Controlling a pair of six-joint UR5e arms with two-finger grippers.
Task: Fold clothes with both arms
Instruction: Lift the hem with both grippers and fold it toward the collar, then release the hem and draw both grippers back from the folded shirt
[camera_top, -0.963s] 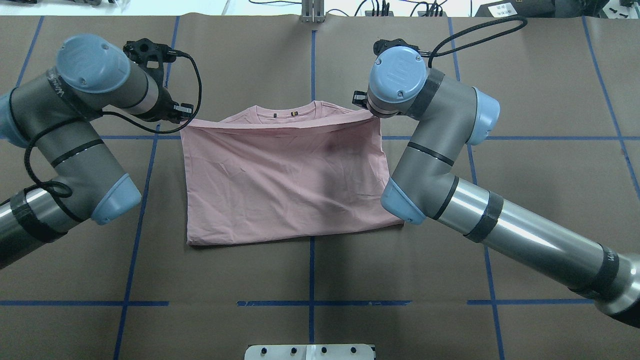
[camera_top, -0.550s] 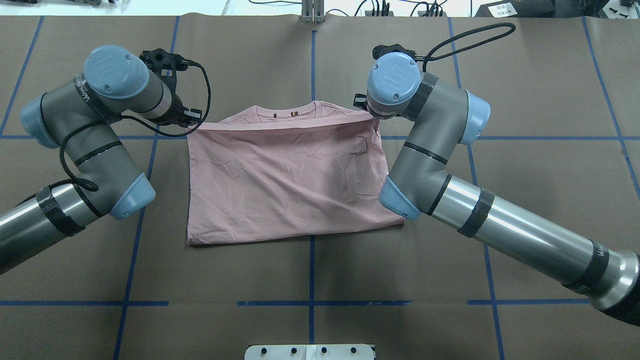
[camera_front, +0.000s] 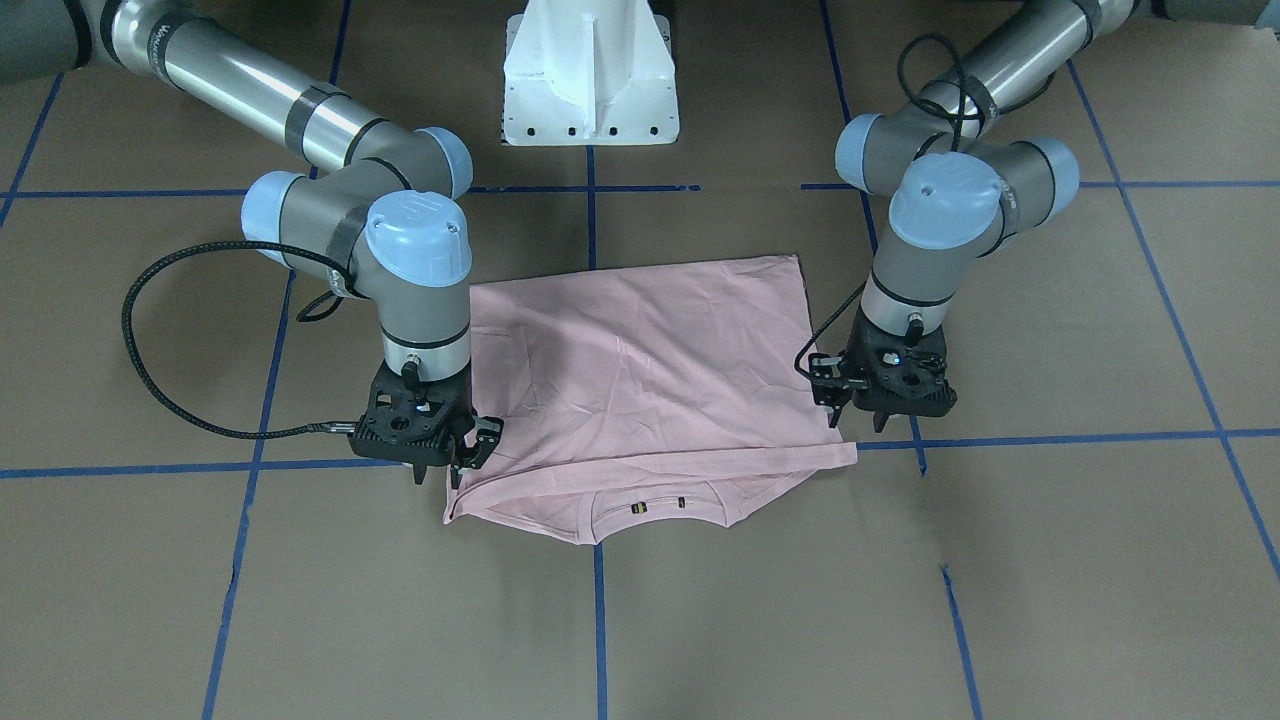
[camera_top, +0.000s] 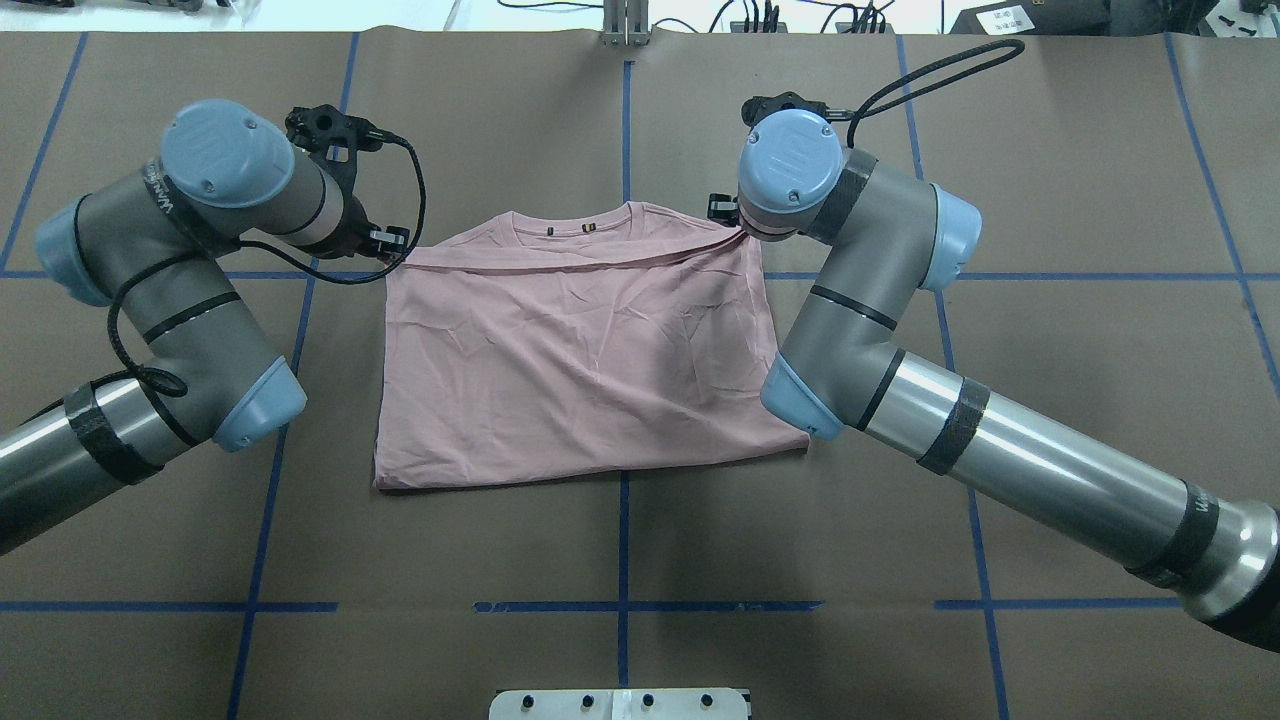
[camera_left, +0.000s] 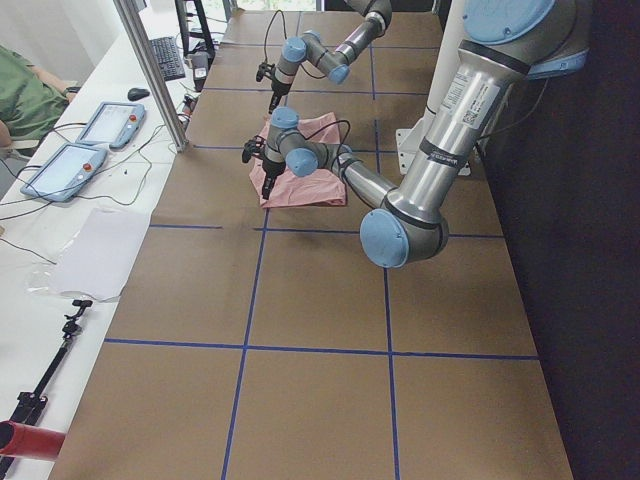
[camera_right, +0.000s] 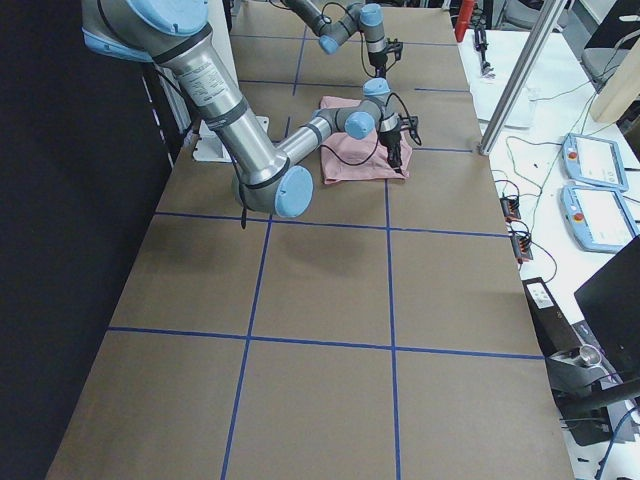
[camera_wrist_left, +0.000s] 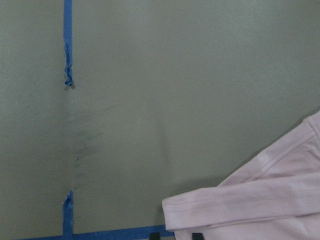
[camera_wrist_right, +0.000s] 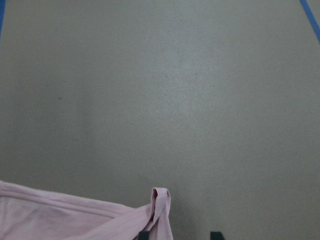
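Observation:
The pale pink T-shirt (camera_top: 580, 370) (camera_front: 640, 370) lies flat on the brown table, plain side up and folded in half. Its hem rests just short of the ribbed collar (camera_top: 575, 222) on the far side. My left gripper (camera_top: 385, 243) (camera_front: 857, 420) hovers just above the folded layer's left corner, fingers apart; that corner (camera_wrist_left: 260, 200) lies flat below it. My right gripper (camera_top: 728, 222) (camera_front: 465, 465) sits at the right corner, fingers apart. A small fold of hem (camera_wrist_right: 160, 200) stands up against one finger, and bare table shows in the gap.
The white pedestal block (camera_front: 590, 80) stands at the near table edge between the arms. Blue tape lines (camera_top: 625, 130) grid the brown surface. Beyond the far edge are a metal post (camera_left: 150, 70), teach pendants (camera_left: 80, 150) and a seated person (camera_left: 20, 95).
Both arms lowered the raised hem at the collar side. The left gripper moved down and the taut edge went slack and settled on the shirt. The right arm moved down.

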